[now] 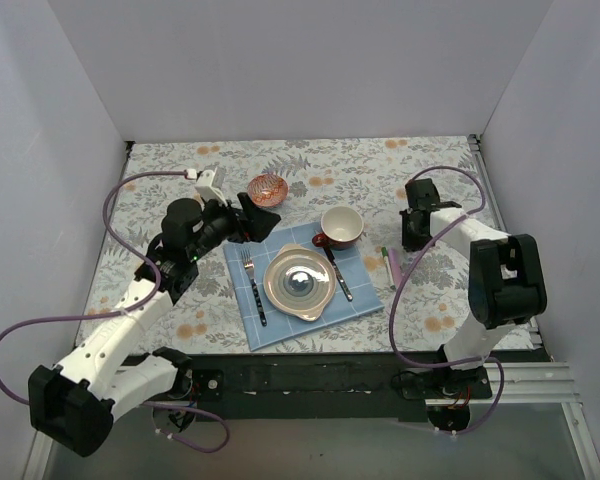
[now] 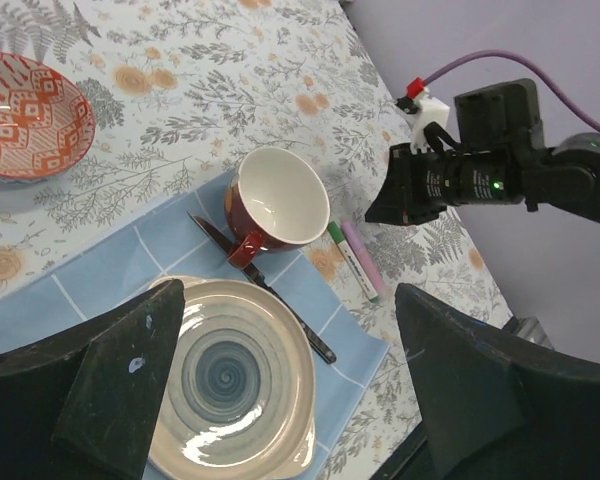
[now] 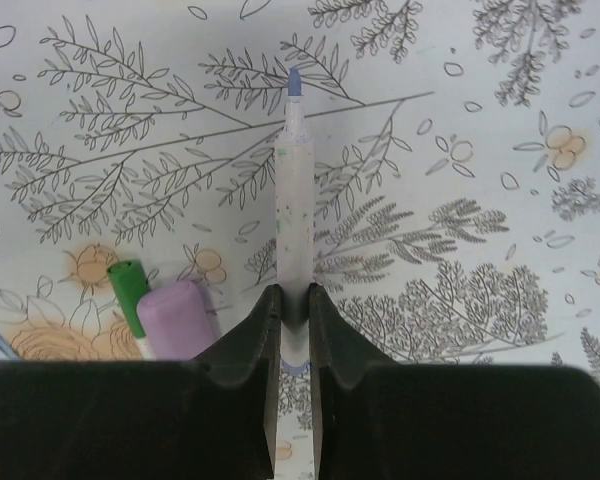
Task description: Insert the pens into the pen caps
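My right gripper (image 3: 294,300) is shut on a white pen (image 3: 292,190), which points forward with its blue tip bare, a little above the floral tablecloth. In the top view this gripper (image 1: 414,232) is at the right, beside the mat. A green-ended pen (image 3: 128,290) and a pink-lilac capped pen (image 3: 175,315) lie side by side to the left of the jaws; they also show in the top view (image 1: 390,265) and in the left wrist view (image 2: 355,260). My left gripper (image 2: 290,390) is wide open and empty above the plate (image 2: 302,400), and in the top view (image 1: 248,222) it is behind the mat.
A blue mat (image 1: 365,300) holds a plate (image 1: 272,285), a fork (image 1: 253,285), a knife (image 1: 340,272) and a red mug (image 1: 341,225). A patterned red bowl (image 1: 267,187) stands behind. White walls close in three sides.
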